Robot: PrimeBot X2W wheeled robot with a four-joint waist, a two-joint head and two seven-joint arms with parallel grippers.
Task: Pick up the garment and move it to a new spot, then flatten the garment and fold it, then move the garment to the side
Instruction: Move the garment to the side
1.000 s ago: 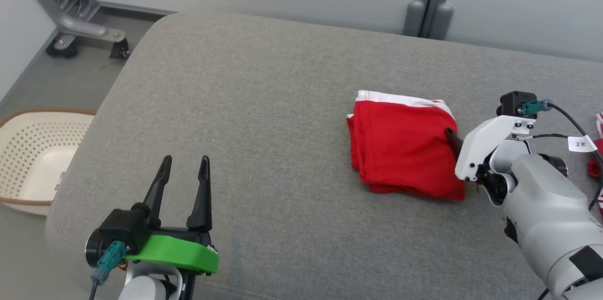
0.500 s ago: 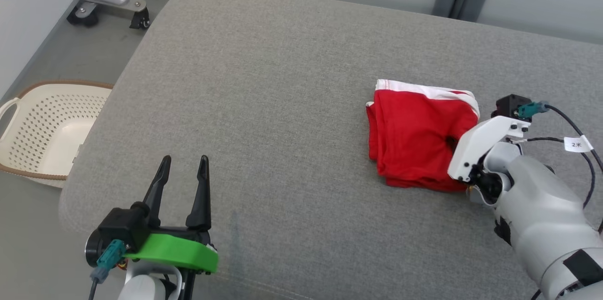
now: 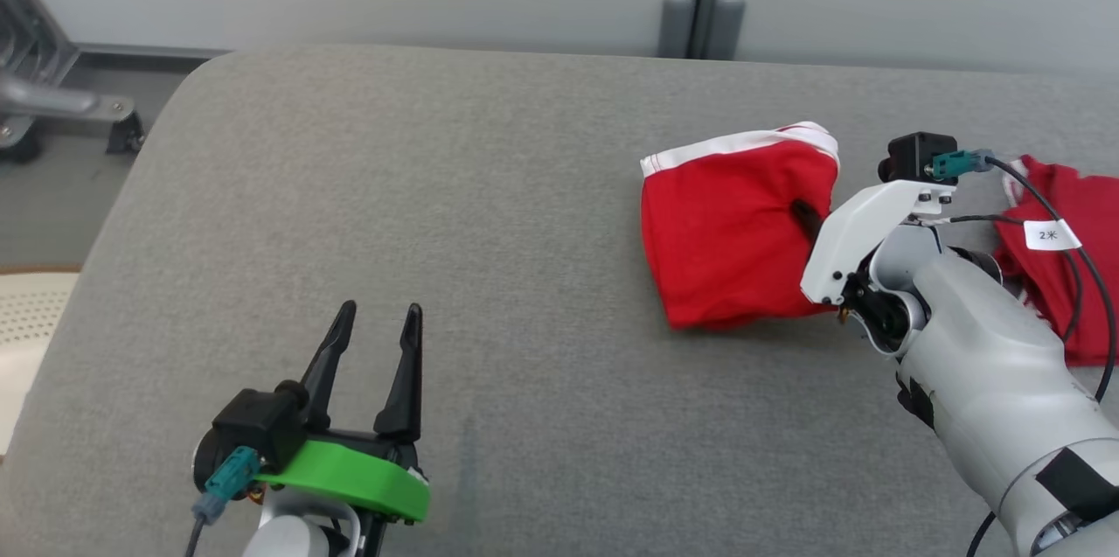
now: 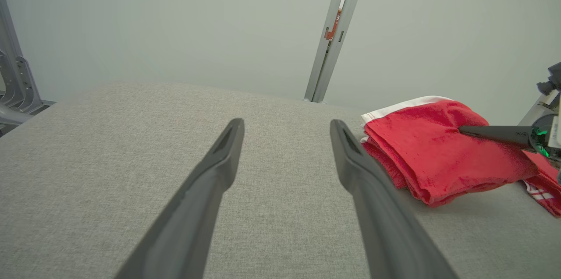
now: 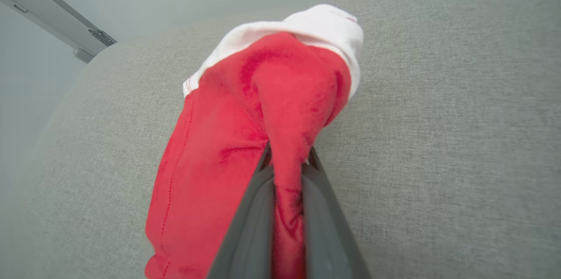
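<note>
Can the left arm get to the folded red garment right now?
Probably yes: bare grey cushion lies between the open left claw and the folded red garment, with nothing in the way. The right claw is shut on its right edge, though.

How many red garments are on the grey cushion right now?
2. One folded garment sits right of centre, pinched by the right gripper; a second garment lies at the far right, partly hidden behind that arm.
</note>
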